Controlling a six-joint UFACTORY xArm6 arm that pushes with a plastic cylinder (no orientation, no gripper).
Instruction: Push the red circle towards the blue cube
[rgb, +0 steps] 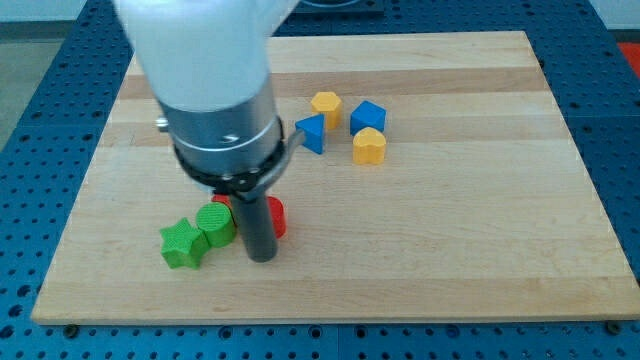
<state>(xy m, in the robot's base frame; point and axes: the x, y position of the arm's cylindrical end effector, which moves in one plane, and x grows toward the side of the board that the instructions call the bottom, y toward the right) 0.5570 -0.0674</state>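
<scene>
Currently my tip (261, 256) is set at the bottom-left edge of the small red circular block (275, 216), apparently touching; no fingers exist. An up-right push is called for, toward the blue cube-shaped block (368, 116) on the wooden board (480, 220).

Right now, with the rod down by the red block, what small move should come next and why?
Probably a short push toward the view's upper right. My tip sits at the view's lower left edge of the red circle, which the rod partly hides. The blue cube lies up and to the view's right, so pushing that way should carry the red circle toward it and away from the green blocks.
</scene>
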